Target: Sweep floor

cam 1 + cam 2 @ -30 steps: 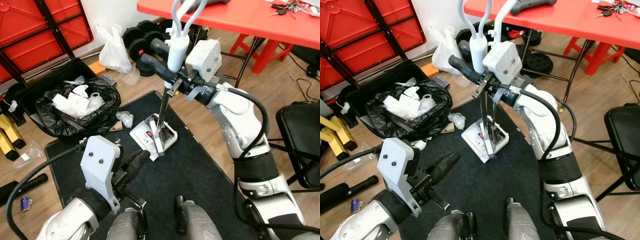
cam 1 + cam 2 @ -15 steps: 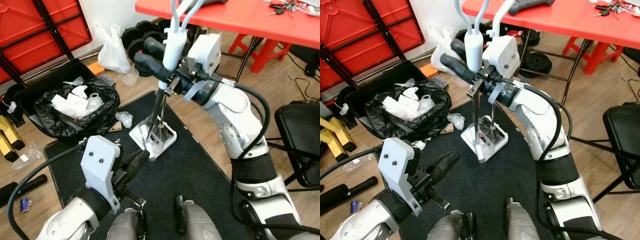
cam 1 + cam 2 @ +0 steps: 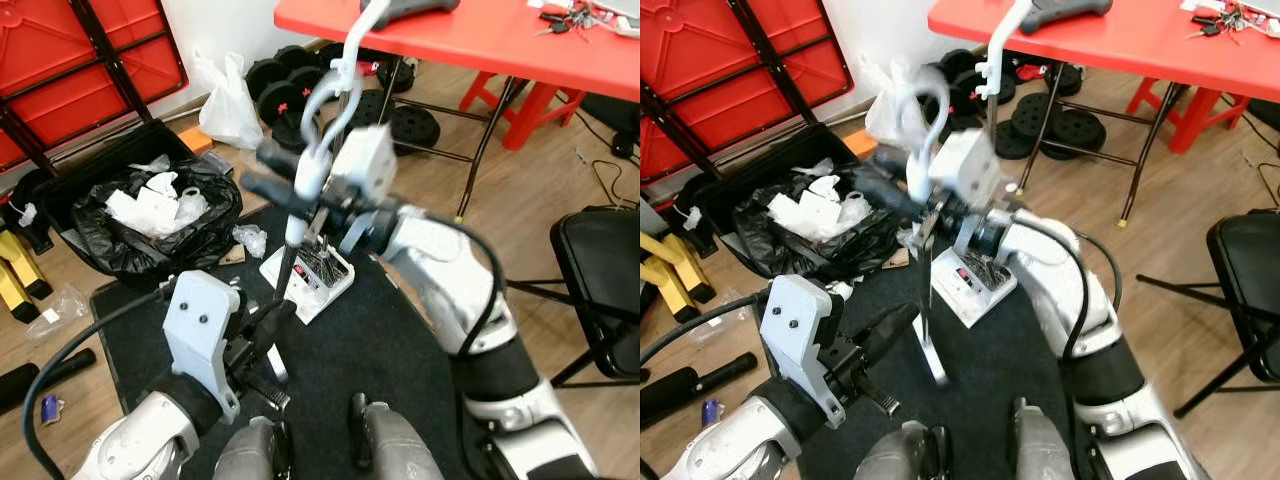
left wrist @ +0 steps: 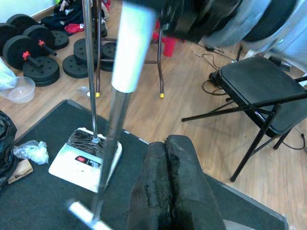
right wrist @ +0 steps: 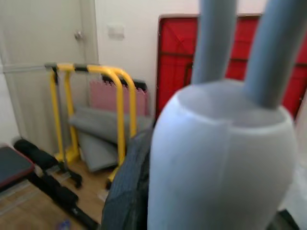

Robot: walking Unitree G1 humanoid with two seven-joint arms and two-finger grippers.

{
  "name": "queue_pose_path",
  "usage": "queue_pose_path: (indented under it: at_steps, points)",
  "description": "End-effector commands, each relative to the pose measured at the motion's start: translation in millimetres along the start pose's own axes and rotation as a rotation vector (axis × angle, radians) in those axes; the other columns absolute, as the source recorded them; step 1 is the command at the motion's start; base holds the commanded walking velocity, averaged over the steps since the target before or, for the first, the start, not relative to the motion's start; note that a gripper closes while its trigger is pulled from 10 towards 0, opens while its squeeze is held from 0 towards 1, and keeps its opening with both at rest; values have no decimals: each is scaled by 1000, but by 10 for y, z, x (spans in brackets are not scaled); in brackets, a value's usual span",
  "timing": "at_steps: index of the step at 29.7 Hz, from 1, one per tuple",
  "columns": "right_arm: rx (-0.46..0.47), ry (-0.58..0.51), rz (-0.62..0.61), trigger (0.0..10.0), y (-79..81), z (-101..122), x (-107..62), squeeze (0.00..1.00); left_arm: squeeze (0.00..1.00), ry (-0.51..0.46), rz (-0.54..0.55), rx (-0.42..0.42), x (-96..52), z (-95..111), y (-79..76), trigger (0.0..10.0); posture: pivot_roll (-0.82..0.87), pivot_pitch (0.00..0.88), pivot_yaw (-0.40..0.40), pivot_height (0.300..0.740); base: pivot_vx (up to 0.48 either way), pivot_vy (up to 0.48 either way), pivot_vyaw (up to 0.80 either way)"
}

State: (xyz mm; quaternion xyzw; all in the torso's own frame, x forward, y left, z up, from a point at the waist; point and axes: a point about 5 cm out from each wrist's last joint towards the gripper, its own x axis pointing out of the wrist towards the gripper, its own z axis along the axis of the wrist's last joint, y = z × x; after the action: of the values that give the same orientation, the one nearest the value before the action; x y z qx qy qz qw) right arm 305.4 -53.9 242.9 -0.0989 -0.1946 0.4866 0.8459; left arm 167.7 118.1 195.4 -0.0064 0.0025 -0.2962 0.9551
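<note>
the left gripper (image 4: 168,182) is idling high over the mat (image 3: 380,330), jaws closed on nothing. the right gripper (image 3: 285,185), clamped round the broom (image 3: 927,300), is swinging it leftward off the dustpan (image 3: 305,280), so sweeping's starting.

Right end effector (image 3: 275,175) raised, blurred, apparently clamped, left end effector (image 4: 170,184) also raised, fingers together

Red table (image 3: 470,35), dark grey mat (image 3: 380,340), white dustpan (image 3: 305,283), black bag (image 3: 160,240)
</note>
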Motion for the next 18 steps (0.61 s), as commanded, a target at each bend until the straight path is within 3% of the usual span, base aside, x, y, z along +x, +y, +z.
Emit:
queue_pose_path:
  at_steps: [1,10,18]
  points:
    - [-121,13,-4,10000,-33,-40,2,0,0,9,-38,-5,-14,-25,-30,10000,-50,218,10,740,0,0,0]
    - [-200,83,-103,10000,-197,-179,-28,0,0,10,-38,-8,-43,-15,-47,10000,-30,237,13,740,0,0,0]
    - [-278,73,-131,10000,-324,-127,-65,0,0,10,-36,-7,-39,-17,-36,10000,-34,237,13,740,0,0,0]
